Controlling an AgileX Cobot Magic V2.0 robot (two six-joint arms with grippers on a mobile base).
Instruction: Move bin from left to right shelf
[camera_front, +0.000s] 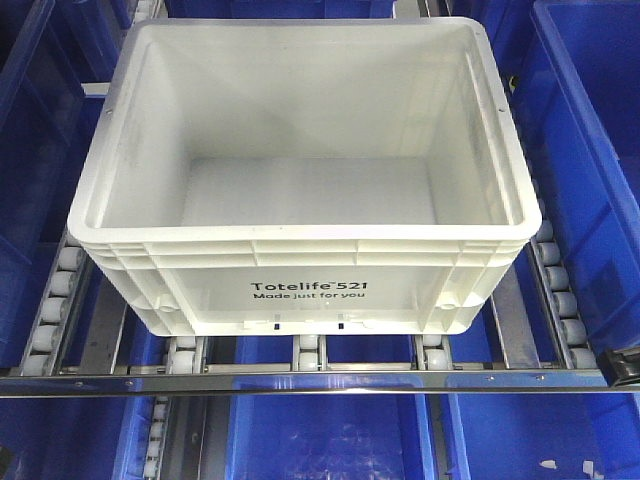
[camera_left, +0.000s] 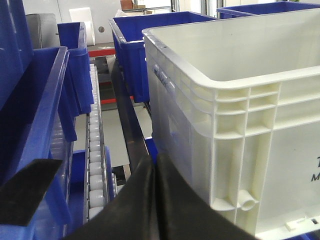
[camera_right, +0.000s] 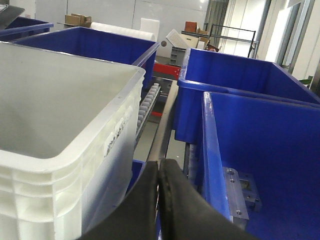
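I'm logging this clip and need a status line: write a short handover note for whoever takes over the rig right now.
Left end effector: shut, empty, out in front of the rail, left of the bin.
Right end effector: shut, empty, in front of the gap between the bin and a blue bin.
Bin: empty, upright on the roller tracks, just behind the steel front rail. Neither arm holds it.
Done or left: the views do not show which shelf this is; confirm that, then grasp and move the bin if it is the left one.

White bin (camera_front: 300, 150), black print; blue bins (camera_front: 590, 150); grey shelf (camera_front: 300, 382).
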